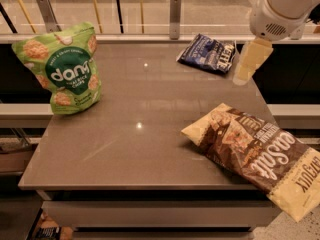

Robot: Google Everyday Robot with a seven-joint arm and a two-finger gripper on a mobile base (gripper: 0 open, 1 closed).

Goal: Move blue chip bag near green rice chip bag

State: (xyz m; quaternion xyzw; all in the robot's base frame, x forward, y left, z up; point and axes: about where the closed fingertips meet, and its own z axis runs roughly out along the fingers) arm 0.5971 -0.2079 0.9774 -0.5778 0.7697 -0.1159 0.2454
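The blue chip bag [207, 53] lies flat at the far right of the grey table [135, 154], dark navy with white lettering. The green rice chip bag [62, 69] stands upright at the far left, bright green with "dang" on a dark green circle. My gripper [245, 74] hangs from the white arm at the top right. It is just right of the blue bag, near the table's right edge, and holds nothing that I can see.
A large brown-and-cream chip bag [255, 154] lies at the front right and overhangs the table's corner. A railing with posts [174, 14] runs behind the table's far edge. Shelves or benches show below on both sides.
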